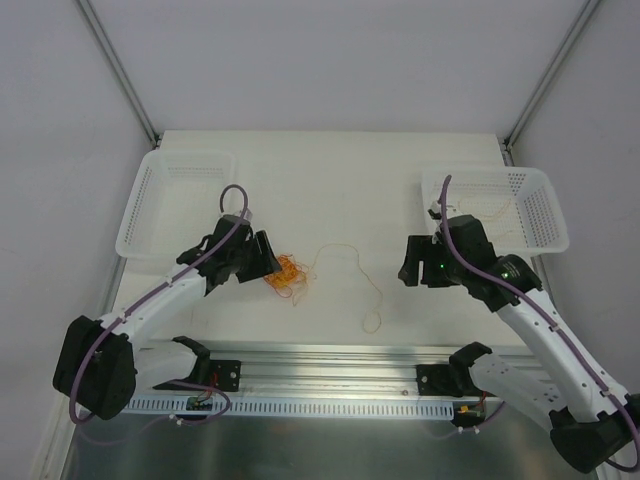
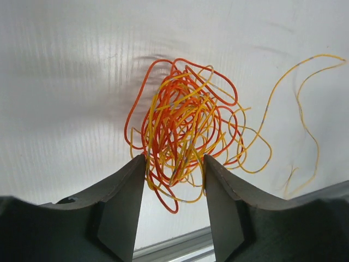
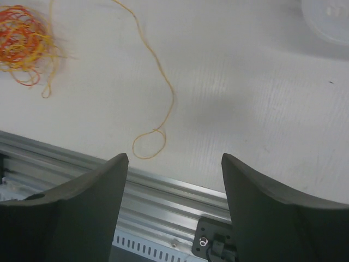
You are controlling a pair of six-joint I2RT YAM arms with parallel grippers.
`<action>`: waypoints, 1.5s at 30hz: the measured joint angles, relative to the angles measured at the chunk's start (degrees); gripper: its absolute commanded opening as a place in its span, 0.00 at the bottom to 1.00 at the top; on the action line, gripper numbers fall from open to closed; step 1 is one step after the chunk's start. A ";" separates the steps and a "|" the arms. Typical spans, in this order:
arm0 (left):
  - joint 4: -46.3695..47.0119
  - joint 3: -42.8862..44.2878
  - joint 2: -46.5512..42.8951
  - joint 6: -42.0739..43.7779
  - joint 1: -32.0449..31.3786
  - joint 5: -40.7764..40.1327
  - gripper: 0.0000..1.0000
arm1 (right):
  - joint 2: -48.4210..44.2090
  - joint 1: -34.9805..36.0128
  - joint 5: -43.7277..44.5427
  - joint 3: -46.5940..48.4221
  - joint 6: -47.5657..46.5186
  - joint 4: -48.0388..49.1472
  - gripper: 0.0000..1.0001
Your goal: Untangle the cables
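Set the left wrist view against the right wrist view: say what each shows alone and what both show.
Left wrist only: the left gripper, open, straddling the near edge of the tangle of cables, its red-orange and yellow loops distinct. Right wrist only: the right gripper, open and empty, and the small loop ending the long yellow strand. Both: the tangle, that strand running from it, the white table, the metal rail.

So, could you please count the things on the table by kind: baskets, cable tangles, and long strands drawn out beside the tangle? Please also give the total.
Baskets: 2 (left basket, right basket)
Cable tangle: 1
Long strand drawn out beside it: 1
Total: 4
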 measured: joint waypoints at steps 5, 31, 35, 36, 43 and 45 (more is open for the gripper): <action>-0.90 -1.46 -1.66 0.46 -1.60 1.92 0.68 | 2.40 1.81 -7.89 0.55 -0.26 7.52 0.74; -7.58 1.33 -5.64 9.68 -2.99 -0.87 0.79 | 38.73 17.94 -6.60 3.08 21.53 40.94 0.57; -7.67 4.96 0.79 11.34 -2.99 -2.23 0.77 | 43.54 19.06 -6.12 4.85 24.11 43.36 0.55; -7.56 5.75 2.23 11.63 -2.99 -2.29 0.76 | 44.68 19.39 -6.01 5.44 24.52 43.76 0.54; -6.99 8.37 9.66 12.76 -2.99 -2.32 0.69 | 48.98 20.81 -5.99 7.23 26.40 46.10 0.40; -6.75 8.37 11.13 12.76 -2.99 -2.29 0.65 | 49.59 20.85 -5.99 7.23 26.62 46.16 0.34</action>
